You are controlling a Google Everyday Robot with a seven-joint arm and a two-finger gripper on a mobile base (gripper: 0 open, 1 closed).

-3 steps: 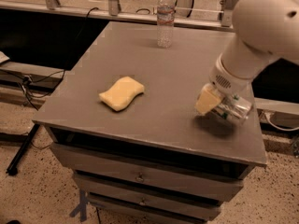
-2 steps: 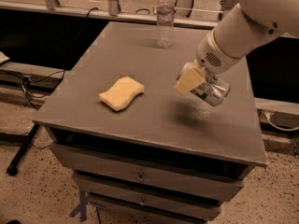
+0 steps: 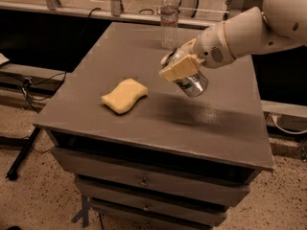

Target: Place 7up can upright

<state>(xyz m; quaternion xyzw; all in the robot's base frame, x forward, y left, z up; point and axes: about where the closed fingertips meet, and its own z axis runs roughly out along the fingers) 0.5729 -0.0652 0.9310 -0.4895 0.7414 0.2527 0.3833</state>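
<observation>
The 7up can (image 3: 193, 82) is a silvery can with green markings, held tilted in the air above the middle right of the grey table (image 3: 144, 114). My gripper (image 3: 180, 67) comes in from the upper right on a white arm and is shut on the can. A tan finger pad (image 3: 176, 68) lies across the can's upper side. The can's shiny end points down and to the right. The can does not touch the table, and its shadow falls on the tabletop below.
A yellow sponge (image 3: 124, 95) lies on the table's left half. A clear water bottle (image 3: 169, 19) stands upright at the far edge. Drawers are below the tabletop. Cables run on the floor at the left.
My gripper has lifted the can off the table's right side and carried it up and left toward the middle. The sponge and the bottle have not moved.
</observation>
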